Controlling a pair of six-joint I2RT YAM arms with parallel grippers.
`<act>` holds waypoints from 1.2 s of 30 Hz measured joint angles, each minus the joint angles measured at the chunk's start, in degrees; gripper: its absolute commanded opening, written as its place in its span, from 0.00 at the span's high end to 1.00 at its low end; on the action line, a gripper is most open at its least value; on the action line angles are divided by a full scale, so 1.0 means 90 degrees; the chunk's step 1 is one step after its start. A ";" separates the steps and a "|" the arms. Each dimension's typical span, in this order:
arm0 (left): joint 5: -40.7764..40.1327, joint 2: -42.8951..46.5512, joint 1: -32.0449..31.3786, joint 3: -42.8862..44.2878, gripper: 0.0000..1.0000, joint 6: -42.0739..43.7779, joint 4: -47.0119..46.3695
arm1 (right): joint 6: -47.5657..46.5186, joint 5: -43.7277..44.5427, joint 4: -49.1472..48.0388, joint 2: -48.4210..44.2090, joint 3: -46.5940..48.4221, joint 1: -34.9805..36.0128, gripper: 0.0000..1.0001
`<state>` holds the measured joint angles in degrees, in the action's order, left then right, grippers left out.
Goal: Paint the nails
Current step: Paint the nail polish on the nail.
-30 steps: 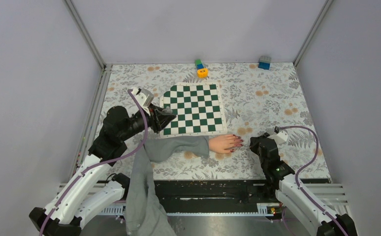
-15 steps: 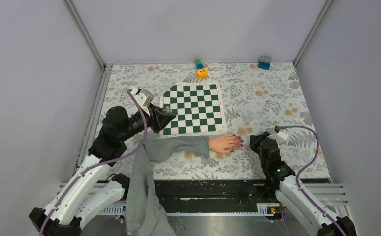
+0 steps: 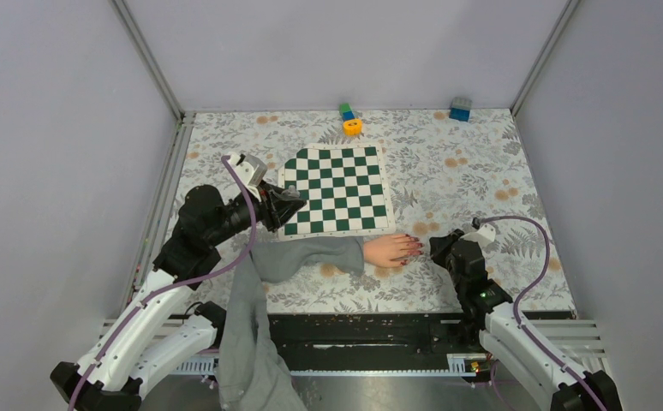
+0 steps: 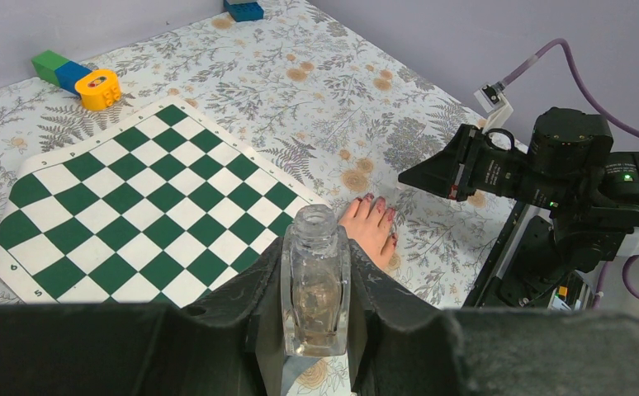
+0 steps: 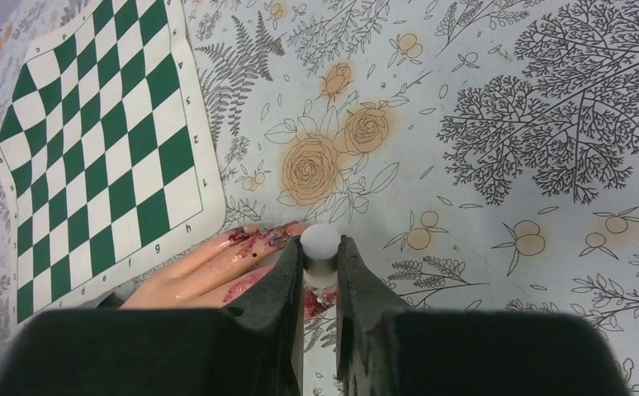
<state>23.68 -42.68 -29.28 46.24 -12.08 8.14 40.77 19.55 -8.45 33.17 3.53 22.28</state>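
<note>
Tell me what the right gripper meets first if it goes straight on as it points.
Probably the nails of the pale hand, just ahead of the right gripper; its height above them is unclear.

the top view looks steeply down from behind the arm bases point(image 3: 97, 387) over the whole floral-printed tabletop point(image 3: 482, 163). the right wrist view sits low and close, the left one higher; all three share the pale pinkish hand point(image 3: 388, 250) and green-and-white chequered mat point(image 3: 341, 188).

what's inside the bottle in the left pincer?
The bottle, clamped in the left pincer, is clear glass with an open neck; something murky brownish shows low inside. Fingers cover its sides; liquid or residue, cannot tell.
</note>
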 measured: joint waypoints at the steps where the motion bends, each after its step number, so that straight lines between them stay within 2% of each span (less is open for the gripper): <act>1: 0.0000 0.0000 0.0000 0.0000 1.00 0.0000 0.0000 | 0.0000 -0.0024 0.0000 0.0000 0.0000 0.0000 1.00; 36: 0.0000 -0.0005 0.0000 0.0000 1.00 0.0000 0.0000 | 0.0005 -0.0121 0.0233 0.0029 0.0041 0.0000 1.00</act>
<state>23.68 -42.72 -29.28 46.24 -12.08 8.14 40.82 18.46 -6.35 33.43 3.90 22.28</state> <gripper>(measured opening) 0.261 0.159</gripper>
